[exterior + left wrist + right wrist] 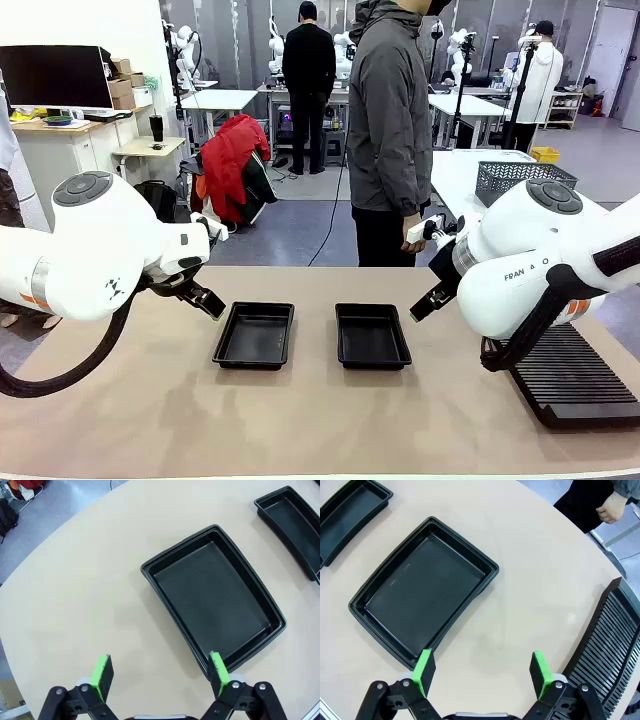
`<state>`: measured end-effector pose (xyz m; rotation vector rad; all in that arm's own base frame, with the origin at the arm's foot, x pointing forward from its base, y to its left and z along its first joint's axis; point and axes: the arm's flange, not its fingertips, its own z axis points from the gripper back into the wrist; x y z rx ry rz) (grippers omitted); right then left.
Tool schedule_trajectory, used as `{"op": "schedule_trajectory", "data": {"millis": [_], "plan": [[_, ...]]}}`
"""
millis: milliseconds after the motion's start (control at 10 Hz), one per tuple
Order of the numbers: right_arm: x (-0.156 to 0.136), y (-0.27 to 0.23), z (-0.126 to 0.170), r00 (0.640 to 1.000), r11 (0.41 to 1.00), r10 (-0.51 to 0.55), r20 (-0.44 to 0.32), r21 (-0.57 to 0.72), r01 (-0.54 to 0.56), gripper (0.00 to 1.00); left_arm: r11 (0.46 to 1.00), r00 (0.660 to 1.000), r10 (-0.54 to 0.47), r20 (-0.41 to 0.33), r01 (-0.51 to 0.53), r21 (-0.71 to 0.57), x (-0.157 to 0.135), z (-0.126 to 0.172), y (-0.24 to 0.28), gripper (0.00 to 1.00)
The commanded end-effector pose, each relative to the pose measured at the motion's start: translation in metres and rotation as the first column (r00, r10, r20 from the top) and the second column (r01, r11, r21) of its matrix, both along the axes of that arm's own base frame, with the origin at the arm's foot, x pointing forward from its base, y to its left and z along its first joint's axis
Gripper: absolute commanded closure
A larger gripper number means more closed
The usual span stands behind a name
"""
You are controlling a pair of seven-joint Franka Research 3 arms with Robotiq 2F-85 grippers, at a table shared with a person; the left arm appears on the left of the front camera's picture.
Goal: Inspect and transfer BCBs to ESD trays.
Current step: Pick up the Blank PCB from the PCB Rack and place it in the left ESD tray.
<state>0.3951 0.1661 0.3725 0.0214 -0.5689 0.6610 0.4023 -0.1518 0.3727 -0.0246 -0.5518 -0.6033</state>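
Left gripper (160, 667) and right gripper (482, 667) hover released, empty; both trays (255, 335), bare, lie side by side left of the rack (575, 380). Risk: a thin board slipping from a shallow pinch.

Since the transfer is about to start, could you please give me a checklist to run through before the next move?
1. Left hand open, holding nothing: ok.
2. Right hand open, holding nothing: ok.
3. Left tray empty: ok.
4. Right tray empty: ok.
5. Person's hand off the table: ok.
6. Rack stocked: no.
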Motion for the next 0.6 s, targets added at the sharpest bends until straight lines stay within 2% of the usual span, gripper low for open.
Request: {"op": "schedule_trajectory", "data": {"millis": [0,500], "plan": [[0.0,0.0,0.0,1.0,1.0,0.0,0.0,0.0,0.0,0.0,1.0,1.0,0.0,0.0,0.0,0.0,0.0,-0.0001,0.0,0.0],[0.0,0.0,0.0,1.0,1.0,0.0,0.0,0.0,0.0,0.0,1.0,1.0,0.0,0.0,0.0,0.0,0.0,-0.0001,0.0,0.0]]}}
